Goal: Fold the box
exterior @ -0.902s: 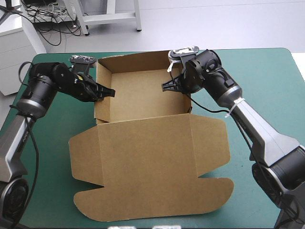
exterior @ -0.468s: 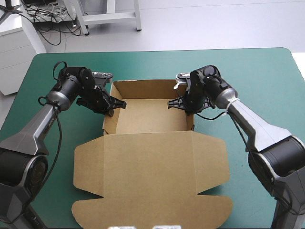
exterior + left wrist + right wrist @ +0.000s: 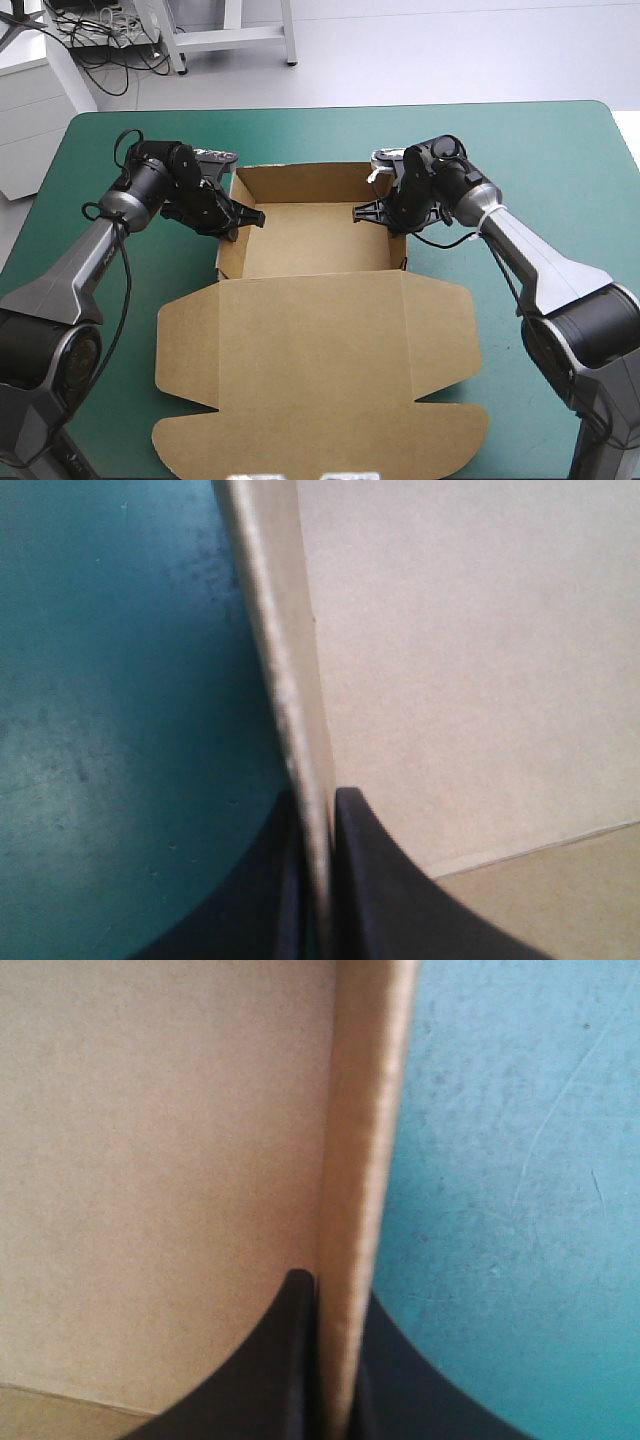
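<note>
Teal-green cover (image 3: 560, 160) right across the table, and sitting a little left of its middle is the brown box (image 3: 315, 330). It's an open tray (image 3: 315, 240) at the far end, walls up, with the lid (image 3: 320, 370) lying flat toward the near edge. So the long axis runs far to near: the tray mouth faces up, and the lid's rounded end flaps point back at the robot. By the look of it this is light, stiff board, willing to bend only along its creases and likely to spring back if let go. The raised side walls look like the best places to take hold, pinched at the top edge, rather than the broad flat panels. And that's where both arms are! The left gripper (image 3: 250, 215) has its black fingers all but closed on the left wall (image 3: 285, 680), one finger inside the tray, one outside over the cover. The right gripper (image 3: 362, 213) mirrors it on the right wall (image 3: 360, 1160), clamped just as tight, board edge running straight up between the fingers. The two grippers face each other across the tray floor, well apart. The lid lies untouched.
</note>
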{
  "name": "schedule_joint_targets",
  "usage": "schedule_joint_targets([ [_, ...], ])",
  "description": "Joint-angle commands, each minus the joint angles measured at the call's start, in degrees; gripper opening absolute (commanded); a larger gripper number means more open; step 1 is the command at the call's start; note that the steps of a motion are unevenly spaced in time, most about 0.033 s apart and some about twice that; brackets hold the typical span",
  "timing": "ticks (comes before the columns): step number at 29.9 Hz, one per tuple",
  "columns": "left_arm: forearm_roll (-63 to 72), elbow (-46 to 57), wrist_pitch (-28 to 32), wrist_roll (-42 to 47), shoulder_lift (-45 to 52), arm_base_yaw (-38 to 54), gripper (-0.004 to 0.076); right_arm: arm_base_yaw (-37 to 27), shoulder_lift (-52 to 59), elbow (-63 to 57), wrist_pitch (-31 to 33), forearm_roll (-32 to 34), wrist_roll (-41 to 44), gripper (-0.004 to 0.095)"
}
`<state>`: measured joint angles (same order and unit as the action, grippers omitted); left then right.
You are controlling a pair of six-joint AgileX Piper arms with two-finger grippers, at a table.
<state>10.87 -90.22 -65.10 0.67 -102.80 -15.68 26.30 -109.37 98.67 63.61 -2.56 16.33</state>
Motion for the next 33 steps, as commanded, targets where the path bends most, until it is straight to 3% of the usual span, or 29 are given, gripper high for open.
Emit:
schedule_joint_targets([
  [1, 0.6, -1.8, 2.1, -2.7, 2.8, -0.5, 0.0026, 0.0, 3.4, 1.5, -0.8, -1.9, -2.2, 0.0048],
  [4, 1.6, -1.8, 1.6, -4.6, 2.7, -0.5, 0.0108, 0.0, 3.4, 1.5, -0.8, -1.7, -2.2, 0.0227],
  [8, 3.8, -1.8, 1.7, -4.7, 2.7, -0.5, 0.0291, 0.0, 3.4, 1.5, -1.1, -1.7, -2.2, 0.0478],
  [11, 4.4, -1.8, 2.9, -4.7, 2.7, -0.5, 0.0432, 0.0, 3.4, 1.5, -1.3, -1.7, -2.1, 0.0574],
  [14, 4.4, -1.9, 3.2, -4.7, 2.7, -0.5, 0.0501, 0.0, 3.5, 1.7, -1.5, -1.7, -2.1, 0.0585],
  [19, 1.7, -4.8, 1.0, -4.6, 3.0, -0.4, 0.0502, 0.0, 3.5, 7.6, 0.8, -0.1, -2.1, 0.0585],
  [24, -0.8, -14.4, -5.0, -4.6, 3.0, -0.4, 0.0501, 0.0, 3.5, 18.4, 8.3, 7.7, -2.1, 0.0585],
  [26, -1.2, -18.9, -7.7, -4.6, 3.0, -0.4, 0.0494, 0.0, 4.1, 21.5, 8.3, 8.9, -1.7, 0.0585],
  [30, -3.2, -27.3, -8.6, -4.0, 4.1, -0.4, 0.044, 0.0, 5.1, 24.2, 8.3, 8.2, -0.9, 0.0583],
  [33, -9.0, -30.2, -8.6, -4.3, 6.4, -0.4, 0.0346, 0.0, 5.3, 24.2, 8.3, 8.2, -0.9, 0.0583],
])
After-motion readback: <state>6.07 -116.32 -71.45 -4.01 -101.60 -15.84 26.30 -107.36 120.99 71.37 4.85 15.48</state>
